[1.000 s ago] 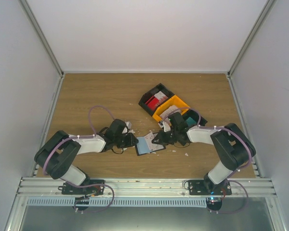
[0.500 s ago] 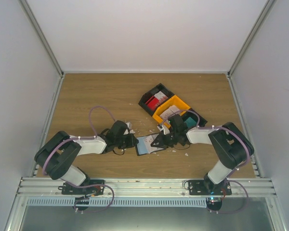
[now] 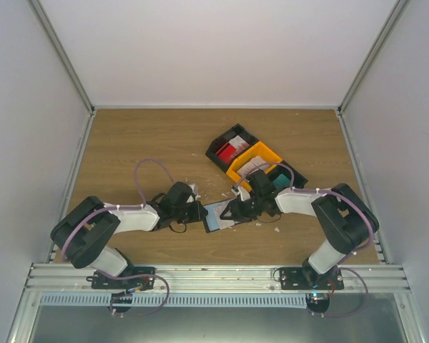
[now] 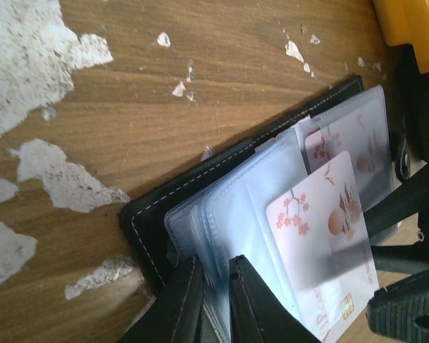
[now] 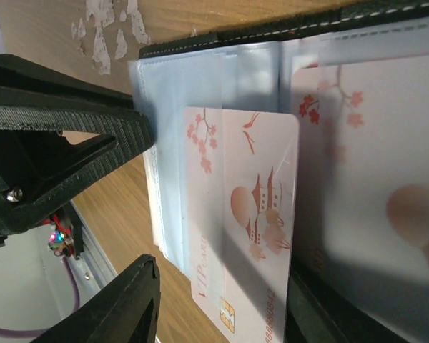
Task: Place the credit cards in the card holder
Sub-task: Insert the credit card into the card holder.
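- Two robot arms meet over the card holder (image 4: 157,214), which lies open mid-table (image 3: 143,136), just in front of the bins (image 3: 268,151).
- The left gripper (image 4: 214,266) is clamped on the wallet's near edge. One finger is on the black cover and the other on the clear sleeves (image 4: 236,214), pinning the holder in place.
- The right gripper (image 5: 222,293) has its jaws standing apart on either side of the blossom card (image 5: 243,214), not pinching it.
- That card sits partway into one of the sleeves, its chip end poking out toward the right gripper. A second card (image 5: 372,179) of the same pattern rests deeper in the neighbouring pocket.
- The step in hand looks like seating this card, which appears only partly home.
- The next move likely calls for a gentle push on the exposed end, straight along the pocket, while the left arm holds firm.
- After that comes a trip to the bins, where a red-and-white card (image 3: 232,150) waits in the black one.
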